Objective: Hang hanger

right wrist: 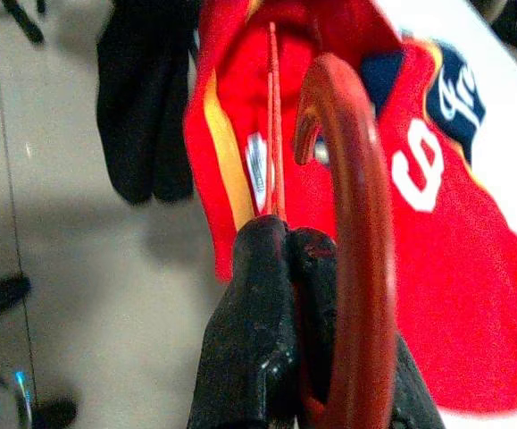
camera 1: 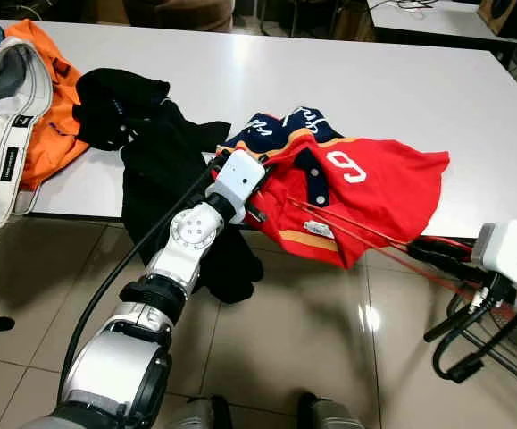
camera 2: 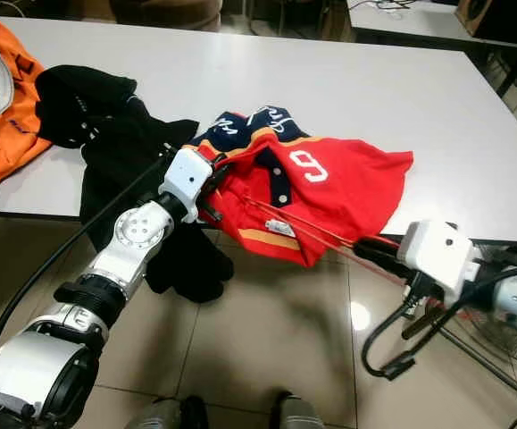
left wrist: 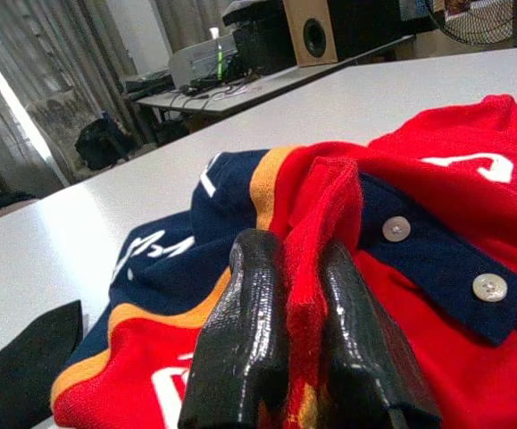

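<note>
A red polo shirt (camera 1: 365,192) with a navy back panel and a white number lies at the front edge of the white table (camera 1: 347,80), its lower half hanging over the edge toward the tiled floor (camera 1: 312,340). The left gripper (left wrist: 304,295) reaches in at the collar end — its jaws are clenched on a fold of the red fabric beside the navy button placket, as the left wrist view shows clearly.

The red hanger (right wrist: 352,223) runs out from inside the shirt toward the robot's right, its thin wire (camera 1: 356,228) stretching from the shirt's opening by the button placket out past the table edge. The right gripper (right wrist: 289,246) holds it there, in front of the table and above the level of its top — jaws closed on the hanger near the base of its hook, which curves over the fingers in the right wrist view.

A black garment (camera 1: 164,170) lies just left of the shirt and droops over the table edge. Further left sit an orange garment (camera 1: 57,116) and pale jeans (camera 1: 8,125).
</note>
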Motion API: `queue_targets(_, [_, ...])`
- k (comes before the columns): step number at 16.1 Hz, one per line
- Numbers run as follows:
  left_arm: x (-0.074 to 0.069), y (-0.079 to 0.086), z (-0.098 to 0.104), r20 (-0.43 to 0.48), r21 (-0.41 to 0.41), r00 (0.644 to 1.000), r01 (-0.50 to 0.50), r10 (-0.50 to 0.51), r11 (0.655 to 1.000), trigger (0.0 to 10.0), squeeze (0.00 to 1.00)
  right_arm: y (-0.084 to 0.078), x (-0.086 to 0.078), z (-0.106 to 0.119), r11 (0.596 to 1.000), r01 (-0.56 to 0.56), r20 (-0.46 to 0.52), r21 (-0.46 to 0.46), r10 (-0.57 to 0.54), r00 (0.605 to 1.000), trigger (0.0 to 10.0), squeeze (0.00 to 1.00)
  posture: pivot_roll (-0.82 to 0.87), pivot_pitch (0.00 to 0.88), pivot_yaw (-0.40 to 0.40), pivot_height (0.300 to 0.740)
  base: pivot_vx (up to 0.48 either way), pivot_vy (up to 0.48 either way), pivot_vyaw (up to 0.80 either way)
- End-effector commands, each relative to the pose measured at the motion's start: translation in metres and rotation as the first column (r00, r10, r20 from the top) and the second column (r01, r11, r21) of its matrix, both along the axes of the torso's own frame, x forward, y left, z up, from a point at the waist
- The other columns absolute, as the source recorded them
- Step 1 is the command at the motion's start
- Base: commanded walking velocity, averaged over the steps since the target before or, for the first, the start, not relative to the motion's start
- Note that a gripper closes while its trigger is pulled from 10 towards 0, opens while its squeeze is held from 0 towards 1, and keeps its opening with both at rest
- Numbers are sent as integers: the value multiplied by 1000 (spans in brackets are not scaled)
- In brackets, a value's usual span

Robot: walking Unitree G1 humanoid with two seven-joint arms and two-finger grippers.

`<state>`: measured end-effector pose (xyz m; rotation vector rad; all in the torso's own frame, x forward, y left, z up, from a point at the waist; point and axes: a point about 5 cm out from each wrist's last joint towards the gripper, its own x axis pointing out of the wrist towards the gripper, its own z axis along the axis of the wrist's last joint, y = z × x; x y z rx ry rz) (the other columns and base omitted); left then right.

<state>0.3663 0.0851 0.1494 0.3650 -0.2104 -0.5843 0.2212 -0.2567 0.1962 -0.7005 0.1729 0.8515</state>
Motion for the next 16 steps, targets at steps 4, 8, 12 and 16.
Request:
queue_targets(4, [0, 0, -4, -16, 4, 1000, 1, -1, 1000, 10000, 0, -16, 10, -11, 993, 83, 86, -90, -75, 993, 0, 0, -285, 104, 38, 740, 0, 0, 0])
queue_targets(8, [1, -2, -2, -13, -3, 1000, 1, -1, 1000, 10000, 0, 0, 30, -39, 986, 121, 238, -111, -92, 967, 0, 0, -286, 102, 38, 740, 0, 0, 0])
queue_targets(12, [1, -1, 0, -8, -7, 1000, 0, 0, 1000, 10000, 0, 23, 40, -57, 993, 78, 289, -84, -51, 956, 0, 0, -280, 102, 40, 740, 0, 0, 0])
queue_targets(16, [1, 2, 0, -5, -6, 1000, -7, 7, 1000, 10000, 0, 37, 40, -47, 998, -3, 369, -59, 24, 929, 0, 0, -265, 91, 42, 740, 0, 0, 0])
